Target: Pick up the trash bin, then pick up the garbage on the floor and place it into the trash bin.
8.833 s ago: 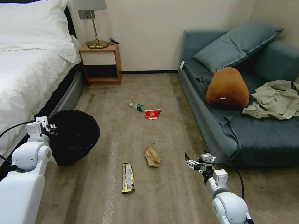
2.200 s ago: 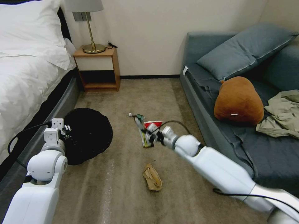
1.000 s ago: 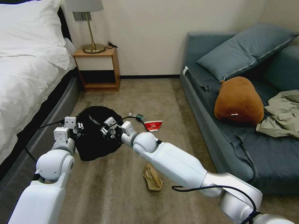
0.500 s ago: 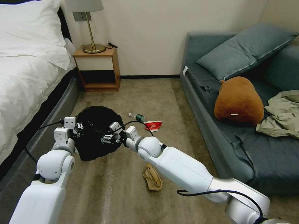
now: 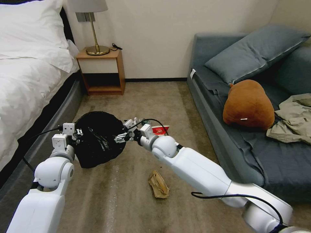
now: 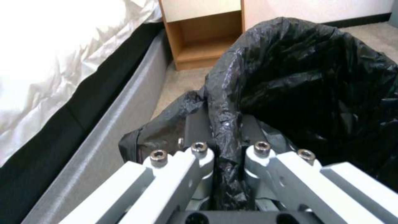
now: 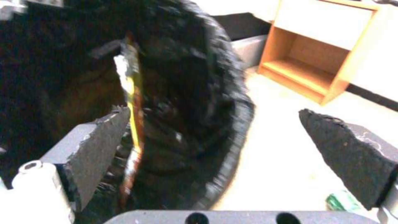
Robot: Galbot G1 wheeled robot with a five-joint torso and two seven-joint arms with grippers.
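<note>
Wrapper dropped in, right arm at the bin's rim

I have the left gripper (image 6: 226, 161) clamped on the bag rim of the trash bin (image 5: 97, 139), held off the carpet near the bed, and must keep it level while the right gripper (image 5: 124, 135), fingers apart, clears it. 1 wrapper (image 7: 131, 102) lies inside; I count 3 pieces on the carpet: 1 paper (image 5: 158, 184), 1 carton (image 5: 159, 130), 1 bottle (image 7: 342, 200).
</note>
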